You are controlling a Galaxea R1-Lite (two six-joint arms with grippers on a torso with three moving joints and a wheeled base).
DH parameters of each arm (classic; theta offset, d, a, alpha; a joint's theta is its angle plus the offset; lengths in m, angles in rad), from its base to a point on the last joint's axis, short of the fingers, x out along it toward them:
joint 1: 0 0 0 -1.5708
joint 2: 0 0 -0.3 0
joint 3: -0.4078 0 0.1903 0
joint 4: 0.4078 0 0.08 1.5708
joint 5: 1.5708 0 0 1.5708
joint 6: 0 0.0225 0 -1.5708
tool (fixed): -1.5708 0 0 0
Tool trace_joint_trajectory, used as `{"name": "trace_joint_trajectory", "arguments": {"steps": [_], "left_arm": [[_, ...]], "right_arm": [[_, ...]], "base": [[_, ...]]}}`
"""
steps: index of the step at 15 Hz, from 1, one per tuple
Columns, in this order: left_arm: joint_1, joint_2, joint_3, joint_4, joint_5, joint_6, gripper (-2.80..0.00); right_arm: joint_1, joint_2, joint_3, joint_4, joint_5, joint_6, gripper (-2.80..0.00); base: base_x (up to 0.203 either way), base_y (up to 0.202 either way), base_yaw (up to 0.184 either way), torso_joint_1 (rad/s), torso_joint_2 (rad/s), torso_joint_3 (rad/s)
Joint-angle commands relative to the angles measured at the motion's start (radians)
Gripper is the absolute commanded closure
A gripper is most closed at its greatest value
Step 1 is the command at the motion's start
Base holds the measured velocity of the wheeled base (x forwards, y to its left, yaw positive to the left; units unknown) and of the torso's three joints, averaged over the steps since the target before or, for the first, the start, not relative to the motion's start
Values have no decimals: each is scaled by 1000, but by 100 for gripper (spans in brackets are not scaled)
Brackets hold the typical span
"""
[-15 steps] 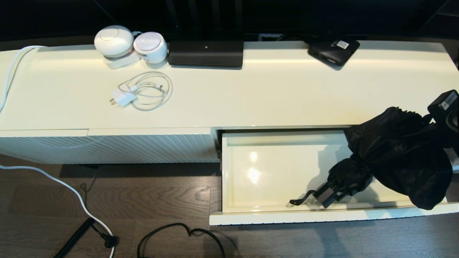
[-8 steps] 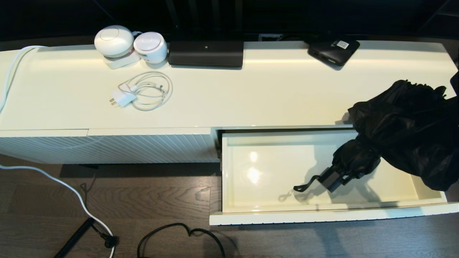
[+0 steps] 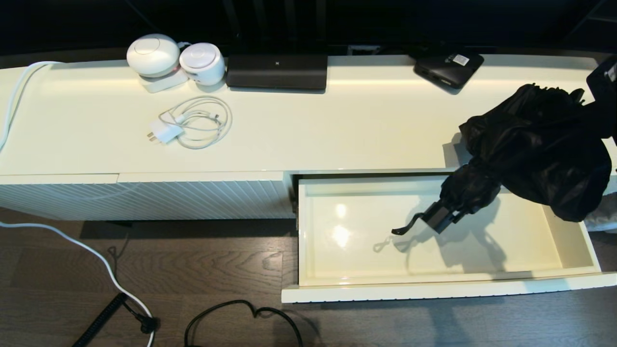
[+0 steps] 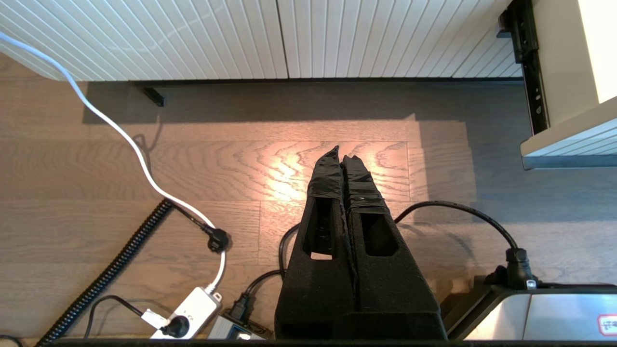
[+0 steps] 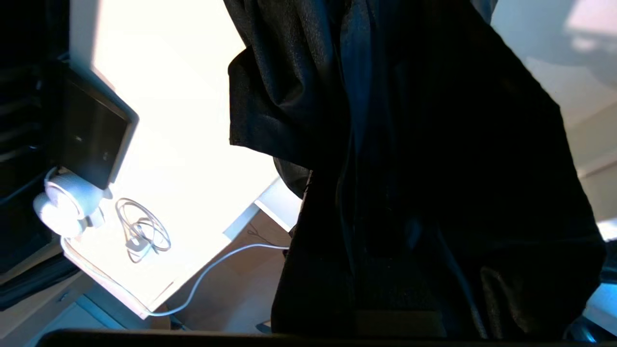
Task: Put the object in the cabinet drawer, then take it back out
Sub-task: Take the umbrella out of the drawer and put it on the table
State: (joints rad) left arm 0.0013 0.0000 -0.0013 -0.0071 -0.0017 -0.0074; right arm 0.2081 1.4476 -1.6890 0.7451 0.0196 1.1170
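While the left gripper [image 4: 343, 156] hangs parked over the wood floor [image 4: 241, 164] in front of the cabinet, its fingers pressed together on nothing, the right gripper is at work at the far right end of the cabinet, buried in black fabric. It is clamped on the umbrella [image 3: 535, 149], though the fingers themselves are hidden by the cloth in both the head view and the right wrist view, so the exact grip spot is hard to make out. The umbrella hangs in the air above the right rear part of the open drawer [image 3: 434, 279], touching neither its floor nor its walls. Its bunched canopy spreads over the cabinet top [image 3: 337, 130] edge, and its short handle [image 3: 439, 217] tilts down toward the drawer's middle, with the wrist loop [image 3: 405, 227] dangling off the end. A shadow of handle and loop lies on the drawer's glossy floor beneath.
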Motion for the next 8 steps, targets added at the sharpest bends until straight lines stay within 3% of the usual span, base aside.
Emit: {"name": "trace_joint_trajectory", "arguments": {"steps": [1,8], "left_arm": [[-1,0,0,-1,0,0,0],[0,0,0,-1,0,0,0]], "right_arm": [[-3,52,-57,6,0,6,0],[-103,229,-238,1,0,-2,0]], "base": [[0,0,0,0,0,0],[0,0,0,0,0,0]]}}
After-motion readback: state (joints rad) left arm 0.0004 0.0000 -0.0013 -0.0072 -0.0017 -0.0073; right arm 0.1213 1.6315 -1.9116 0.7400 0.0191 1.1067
